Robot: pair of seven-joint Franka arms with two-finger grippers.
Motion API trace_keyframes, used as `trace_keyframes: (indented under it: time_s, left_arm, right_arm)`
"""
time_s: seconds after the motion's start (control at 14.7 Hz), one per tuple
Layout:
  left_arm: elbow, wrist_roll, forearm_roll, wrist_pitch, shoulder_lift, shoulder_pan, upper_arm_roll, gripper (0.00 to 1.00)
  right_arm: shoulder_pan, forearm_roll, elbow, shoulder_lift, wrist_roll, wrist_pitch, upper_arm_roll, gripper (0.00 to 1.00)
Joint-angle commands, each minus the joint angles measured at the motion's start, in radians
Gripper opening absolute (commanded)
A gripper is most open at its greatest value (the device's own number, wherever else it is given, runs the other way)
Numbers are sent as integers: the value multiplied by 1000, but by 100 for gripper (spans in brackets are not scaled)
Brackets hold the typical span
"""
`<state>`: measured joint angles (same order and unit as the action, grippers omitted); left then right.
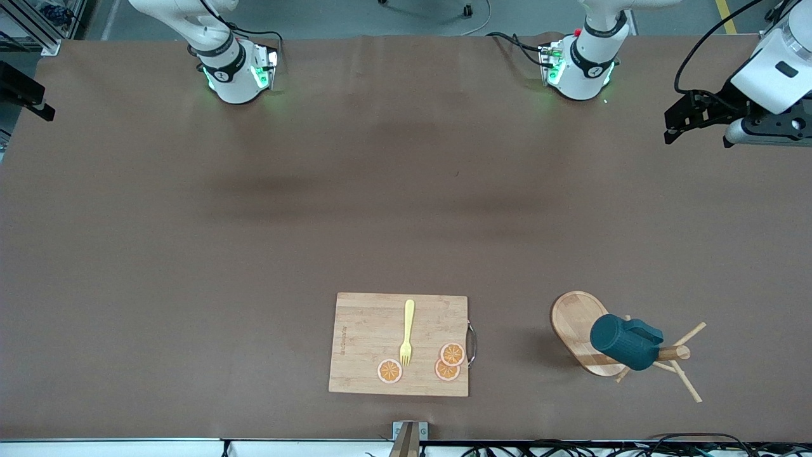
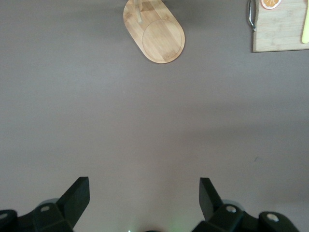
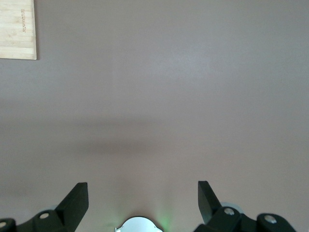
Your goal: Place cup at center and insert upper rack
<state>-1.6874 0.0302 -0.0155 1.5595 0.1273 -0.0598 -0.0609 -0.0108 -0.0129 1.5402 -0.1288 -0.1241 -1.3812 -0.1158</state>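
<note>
The dark teal ribbed cup (image 1: pixel 625 343) hangs on the light wooden mug tree (image 1: pixel 576 327), against its post, with thin pegs sticking out around it. The tree stands near the front camera, toward the left arm's end of the table. Its oval base also shows in the left wrist view (image 2: pixel 155 35); the cup is out of that view. My left gripper (image 2: pixel 144 186) is open and empty, high over bare table; its hand shows at the front view's edge (image 1: pixel 691 117). My right gripper (image 3: pixel 143 189) is open and empty, high over bare table near its base, at the front view's left edge.
A rectangular wooden cutting board (image 1: pixel 361 346) lies near the front camera, beside the tree toward the right arm's end. A yellow fork (image 1: pixel 407 333) and three orange slices (image 1: pixel 452 353) lie on it. A metal handle (image 1: pixel 471 344) is on its edge.
</note>
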Motion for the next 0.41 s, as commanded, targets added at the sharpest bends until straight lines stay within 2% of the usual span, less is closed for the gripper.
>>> trace_keyframes:
  time_s: [0.0,0.34]
  left_arm:
    - [35,-1,-17,-16,-20,6,1,100]
    - [43,-1,-15,-26,-26,8,1,100]
  right_arm:
    - [11,-15,8,-11,8,2,12,100]
    - [11,-15,8,-11,8,4,12,100]
